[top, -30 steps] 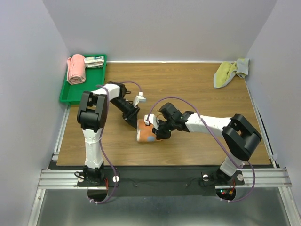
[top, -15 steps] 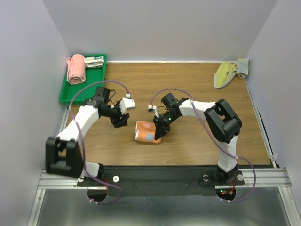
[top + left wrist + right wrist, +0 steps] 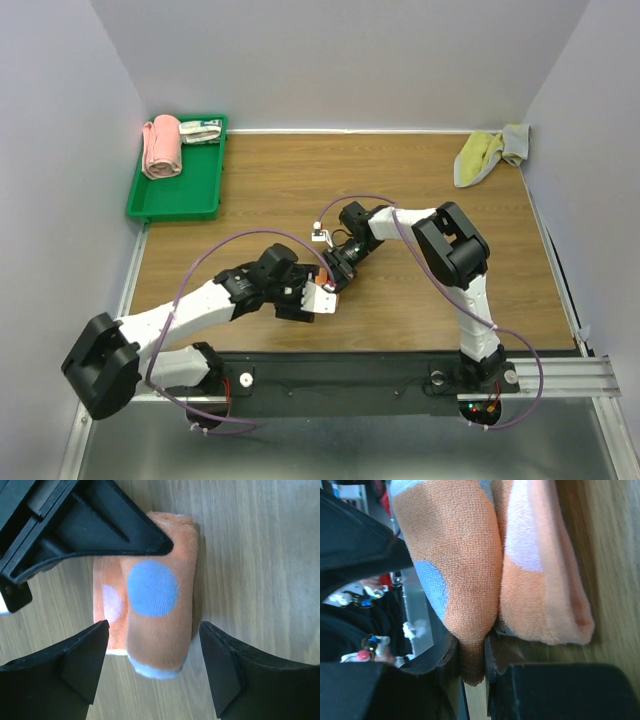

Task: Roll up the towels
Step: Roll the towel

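Orange towel (image 3: 152, 587) is lying on the worktop (image 3: 400, 190), near the front edge and about midway across. It is folded into a thick roll of two lobes side by side, with a blue dot on the upper lobe, a pale patch on the lower one and a light blue trim at one end.

Right end effector (image 3: 471, 660) is gripping it: the fingers are closing on a thin fold at the end of the upper lobe, with cloth squeezed between them. In the left wrist view its black finger is lying across the far end of the roll.

Left end effector (image 3: 152, 625) is standing open, with one finger on each side of the roll and a gap to the cloth on both sides. It is holding nothing.

Yellow-green towel (image 3: 485, 152) is sitting crumpled in the far right corner, well apart from both arms, with its grey part toward the wall.

Green tray (image 3: 175, 195) in the far left corner is carrying a pink towel roll (image 3: 161, 146).
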